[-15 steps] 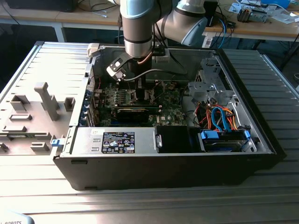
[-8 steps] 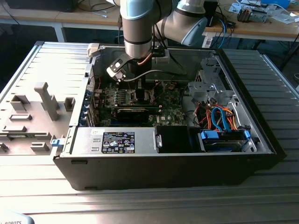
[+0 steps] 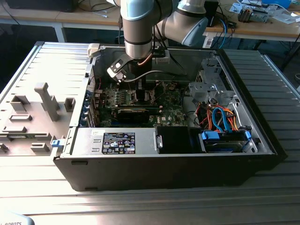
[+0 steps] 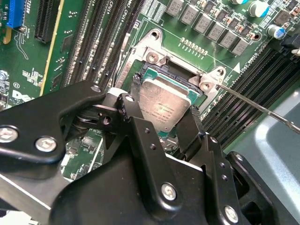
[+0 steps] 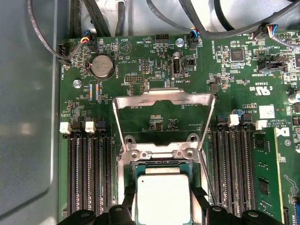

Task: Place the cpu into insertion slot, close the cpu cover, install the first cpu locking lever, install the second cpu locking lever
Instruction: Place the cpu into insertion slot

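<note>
Cpu (image 4: 164,110) lies level over the insertion slot (image 4: 164,74), pinched at two opposite edges by the black fingers (image 4: 129,107) of the gripper (image 4: 159,117). Whether it is fully seated or just above the contacts cannot be told. In the first wrist view the slot sits mid-board on the green circuit board (image 5: 140,61), between two banks of memory slots (image 5: 86,173), and the cpu cover (image 5: 164,97) stands swung open on the side of the slot away from the fingers. A thin locking lever (image 4: 253,101) juts out free past one corner of the slot. In the exterior view the arm reaches down into the open computer case (image 3: 154,178), toward its far wall.

The chip is judged light, flat and rigid, with a smooth metal top that gives little friction, so the thin side edges are the sensible hold, as now. Its underside and the slot's contacts are likely fragile. A skewed or forced drop could bend them, so it wants to go down flat and square.
</note>
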Robot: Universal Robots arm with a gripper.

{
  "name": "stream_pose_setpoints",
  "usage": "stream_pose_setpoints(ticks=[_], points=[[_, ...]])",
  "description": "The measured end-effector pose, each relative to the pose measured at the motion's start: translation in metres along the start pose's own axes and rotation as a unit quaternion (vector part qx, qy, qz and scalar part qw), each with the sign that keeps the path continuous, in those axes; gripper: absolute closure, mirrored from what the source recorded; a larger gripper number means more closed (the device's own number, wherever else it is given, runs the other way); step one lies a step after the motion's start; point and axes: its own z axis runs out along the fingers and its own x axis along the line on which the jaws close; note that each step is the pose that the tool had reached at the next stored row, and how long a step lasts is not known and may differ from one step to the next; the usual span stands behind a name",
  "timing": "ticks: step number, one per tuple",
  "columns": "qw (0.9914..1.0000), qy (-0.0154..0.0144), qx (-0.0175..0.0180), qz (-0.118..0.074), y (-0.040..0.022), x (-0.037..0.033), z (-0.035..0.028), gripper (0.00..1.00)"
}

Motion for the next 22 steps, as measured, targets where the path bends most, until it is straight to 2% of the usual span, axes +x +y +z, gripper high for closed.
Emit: stream_pose_setpoints(ticks=[8,9,12,14,15,17,18,19,20,22], points=[[1.00000,0.0002,-0.0002,0.000,0.0009,0.0001,0.0004,0.44],[1.00000,0.0000,-0.0001,0.000,0.0009,0.0000,0.0002,0.38],[1.00000,0.0002,0.0000,0.001,0.0010,0.0001,0.0002,0.38],[0.99996,0.0061,0.0002,0.006,0.0010,0.0003,0.0002,0.38],[0.99994,0.0076,0.0003,0.007,0.0010,0.0003,0.0002,0.38],[0.99993,0.0084,0.0002,0.008,0.0010,0.0003,0.0001,0.38],[0.99994,0.0073,0.0002,0.008,0.0010,0.0000,0.0001,0.38],[0.99996,0.0025,0.0000,0.008,0.0010,-0.0001,0.0000,0.38],[0.99997,0.0008,-0.0001,0.008,0.0011,-0.0001,0.0001,0.38],[0.99997,-0.0007,0.0001,0.008,0.0012,-0.0001,-0.0005,0.38]])
